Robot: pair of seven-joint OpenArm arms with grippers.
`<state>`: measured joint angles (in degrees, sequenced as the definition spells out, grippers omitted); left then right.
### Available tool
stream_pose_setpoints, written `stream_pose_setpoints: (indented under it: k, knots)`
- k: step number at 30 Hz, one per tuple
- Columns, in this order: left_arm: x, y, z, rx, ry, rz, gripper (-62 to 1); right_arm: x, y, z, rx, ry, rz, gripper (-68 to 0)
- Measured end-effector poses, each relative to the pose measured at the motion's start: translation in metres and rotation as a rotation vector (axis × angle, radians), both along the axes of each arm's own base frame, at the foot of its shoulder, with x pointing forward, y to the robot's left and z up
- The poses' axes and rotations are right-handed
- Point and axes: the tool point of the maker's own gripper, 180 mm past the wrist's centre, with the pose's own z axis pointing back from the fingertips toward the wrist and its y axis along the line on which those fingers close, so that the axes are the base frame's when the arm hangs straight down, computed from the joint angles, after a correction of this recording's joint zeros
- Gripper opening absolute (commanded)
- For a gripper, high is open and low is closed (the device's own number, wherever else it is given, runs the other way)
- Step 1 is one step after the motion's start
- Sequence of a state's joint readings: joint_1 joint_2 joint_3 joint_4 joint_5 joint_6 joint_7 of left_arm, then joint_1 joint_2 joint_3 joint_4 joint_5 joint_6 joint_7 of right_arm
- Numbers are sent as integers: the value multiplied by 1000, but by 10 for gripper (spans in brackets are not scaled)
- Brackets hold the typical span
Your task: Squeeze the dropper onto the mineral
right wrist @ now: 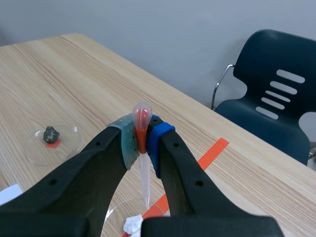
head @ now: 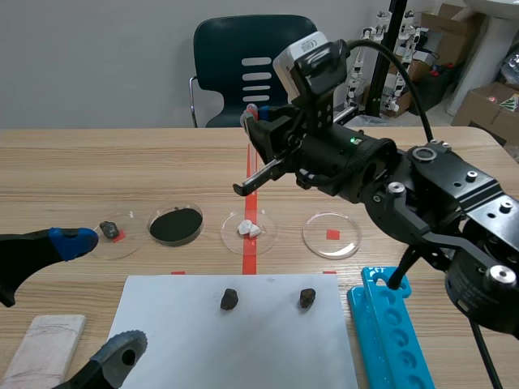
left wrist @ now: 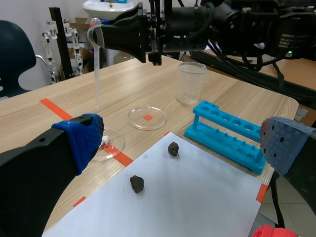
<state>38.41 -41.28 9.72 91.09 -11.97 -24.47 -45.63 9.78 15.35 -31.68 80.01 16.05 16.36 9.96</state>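
Right gripper (right wrist: 142,140) clamps the dropper (right wrist: 144,180) upright, tip hanging just above the white mineral (right wrist: 132,225) in its dish (head: 268,236). Left gripper (left wrist: 182,140) sits open, well above the table by the paper (head: 243,344). The right arm is still moving, tip not yet steady.
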Motion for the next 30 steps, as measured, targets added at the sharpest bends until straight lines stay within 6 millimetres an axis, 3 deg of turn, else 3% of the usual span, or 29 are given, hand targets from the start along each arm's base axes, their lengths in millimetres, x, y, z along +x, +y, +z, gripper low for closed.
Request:
stream_pose_setpoints:
  k: [8, 20, 30]
  knots:
    - [0, 0, 0, 0, 0, 0, 14, -23, -6, 34, -15, -45, -2, -651]
    - [0, 0, 0, 0, 0, 0, 14, -73, -38, 89, -30, -144, -25, -651]
    - [0, 0, 0, -1, 0, 0, 14, -102, -60, 92, -50, -101, -86, -651]
